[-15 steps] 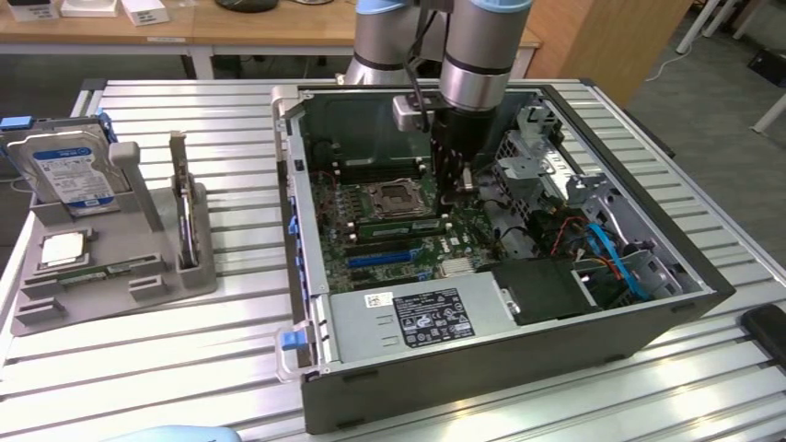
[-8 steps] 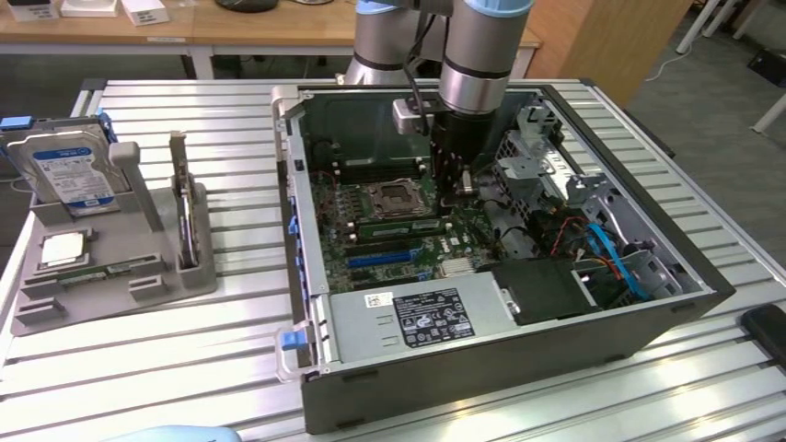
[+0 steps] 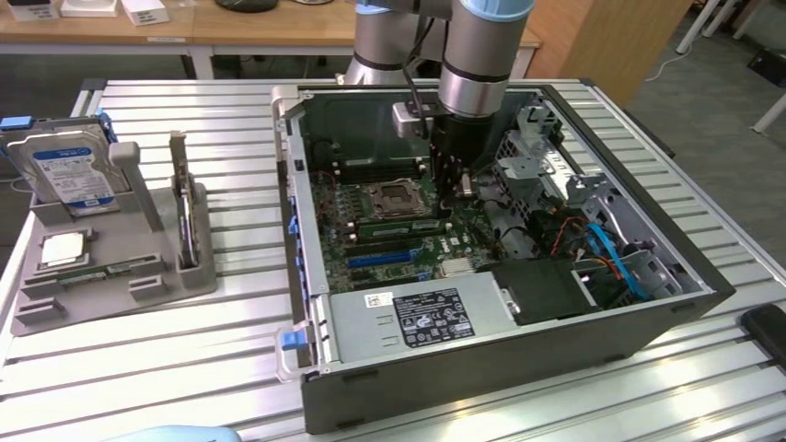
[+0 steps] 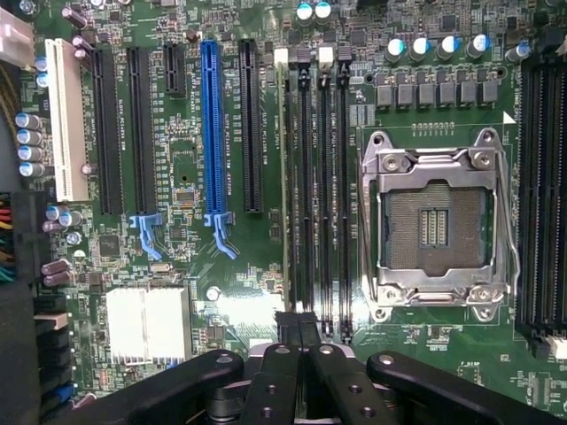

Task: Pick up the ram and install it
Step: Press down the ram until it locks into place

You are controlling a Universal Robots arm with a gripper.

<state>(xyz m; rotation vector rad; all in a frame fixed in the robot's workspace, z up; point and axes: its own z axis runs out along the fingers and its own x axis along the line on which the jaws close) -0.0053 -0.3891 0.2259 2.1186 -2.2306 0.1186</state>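
Ram (image 4: 289, 177) standing on edge in the slot beside the CPU socket (image 4: 438, 226), just ahead of the hand (image 4: 299, 332); hand's fingers pinched together, possibly touching the stick's near end. Hanging inside the open computer case (image 3: 313, 276) on the worktop (image 3: 184, 368).

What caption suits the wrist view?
Shut gripper pressing the ram edge-on into a memory slot beside the empty processor socket.

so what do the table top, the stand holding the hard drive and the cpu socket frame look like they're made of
Table top: ribbed, bright, reflective slats, likely aluminium.
Stand: matte grey, moulded look, probably plastic.
CPU socket frame: shiny silver with screws, seemingly plated steel.
Hard drive: silvery casing, blue label.
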